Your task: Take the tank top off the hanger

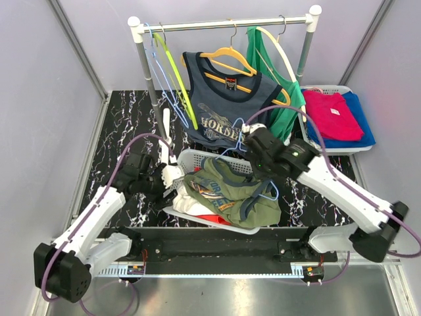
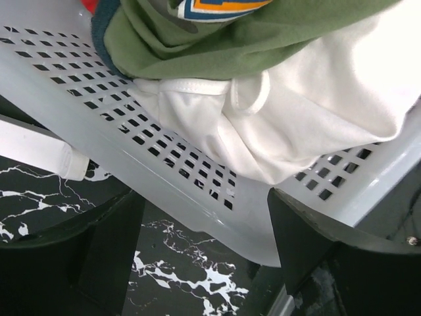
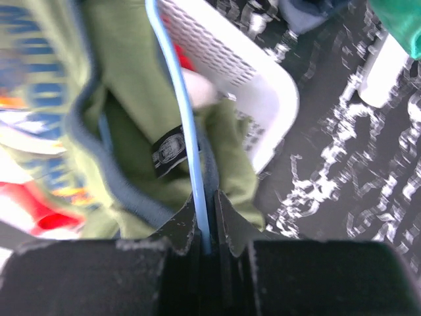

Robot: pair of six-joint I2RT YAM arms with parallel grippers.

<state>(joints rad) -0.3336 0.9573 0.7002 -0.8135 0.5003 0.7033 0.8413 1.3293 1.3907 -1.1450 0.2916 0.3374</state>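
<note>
The green tank top [image 1: 230, 194] lies crumpled on top of the pile in the white basket [image 1: 197, 157] at the centre of the black marbled table [image 1: 125, 125], its printed front facing up. The blue hanger [image 3: 181, 118] is inside it. In the right wrist view the wire runs up through the neck opening, past the small black label.

R arm: the right gripper [image 3: 205, 201] is clamped tight on the blue hanger wire, which runs straight into the narrow slit between the two fingers. It holds only the hanger, no cloth that I can see.

L arm: the left gripper [image 2: 204, 217] stands wide open and holds nothing. It sits low at the basket's left side, w/ the perforated wall and rim showing in the gap between its fingers (can't tell if they touch it). A white garment [image 2: 296, 112] bulges over the rim just above, under the green cloth.

Behind the basket stands the rack [image 1: 223, 25]. On it hang a navy tank top [image 1: 223, 99] on an orange hanger [image 1: 230, 56], another green top [image 1: 279, 99] to its right, and some empty hangers [image 1: 174, 72] at the left end. A second basket [image 1: 309, 141] at the right holds folded pink [image 1: 332, 112] and blue [image 1: 363, 122] clothes.
</note>
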